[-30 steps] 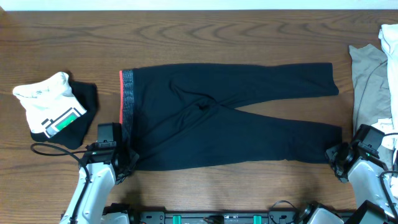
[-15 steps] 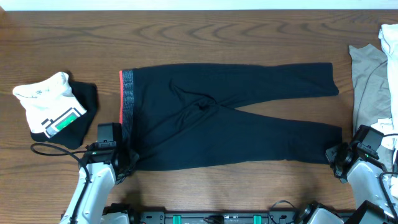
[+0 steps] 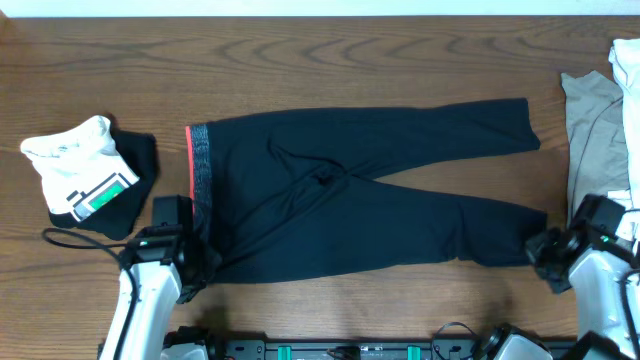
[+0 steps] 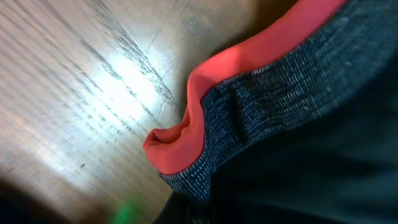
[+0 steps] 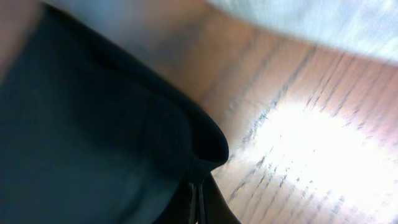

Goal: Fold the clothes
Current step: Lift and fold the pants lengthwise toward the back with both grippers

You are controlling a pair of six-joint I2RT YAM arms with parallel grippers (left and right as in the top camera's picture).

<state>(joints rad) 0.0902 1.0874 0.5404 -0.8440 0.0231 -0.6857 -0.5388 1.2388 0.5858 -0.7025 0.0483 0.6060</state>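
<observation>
At the tabletop's [image 3: 400, 60] left, a folded white green-patched top [image 3: 75, 170]. Just right of it, left claw [image 3: 197, 265] clenched on the near corner of the grey-and-red waistband [image 3: 200, 160] of the black pants [image 3: 350, 200], spread flat mid-tabletop, legs pointing right. Right claw [image 3: 540, 252] clenched on the near leg's end. Far right, a grey-beige top [image 3: 595, 130].

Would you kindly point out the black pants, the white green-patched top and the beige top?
black pants [image 3: 300, 205]: overhead view, on the seat area.
white green-patched top [image 3: 68, 152]: overhead view, on its white upper fold.
beige top [image 3: 592, 130]: overhead view, on its flat middle.
</observation>
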